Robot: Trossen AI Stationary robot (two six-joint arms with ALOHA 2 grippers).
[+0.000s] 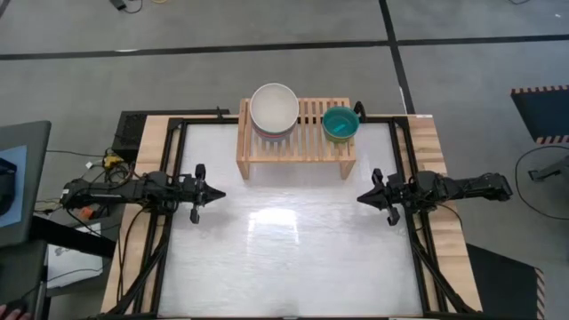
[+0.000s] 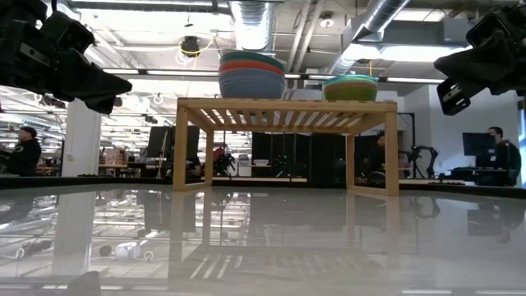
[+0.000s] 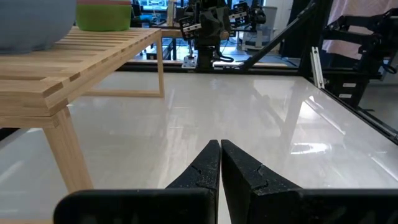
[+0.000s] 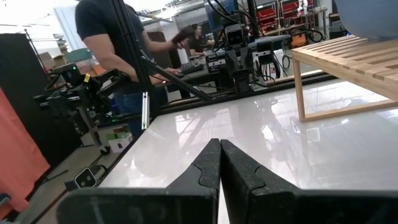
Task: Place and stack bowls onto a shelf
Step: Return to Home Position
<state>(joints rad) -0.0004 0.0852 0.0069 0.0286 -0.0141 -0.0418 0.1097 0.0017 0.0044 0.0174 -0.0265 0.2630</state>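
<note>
The light-wood shelf (image 1: 295, 135) stands at the table's far middle. On its left half sits a stack of larger bowls (image 1: 274, 108) with the cream-white one on top; the low view (image 2: 251, 76) shows slate-blue at the bottom. On its right half sits a stack of smaller bowls (image 1: 340, 123) with cyan on top, also in the low view (image 2: 351, 87). My left gripper (image 1: 220, 193) is shut and empty at the table's left. My right gripper (image 1: 360, 198) is shut and empty at the table's right.
The white tabletop (image 1: 293, 258) lies open in front of the shelf. Black frame rails (image 1: 173, 222) run along both sides. People stand in the room beyond the table (image 4: 118, 50).
</note>
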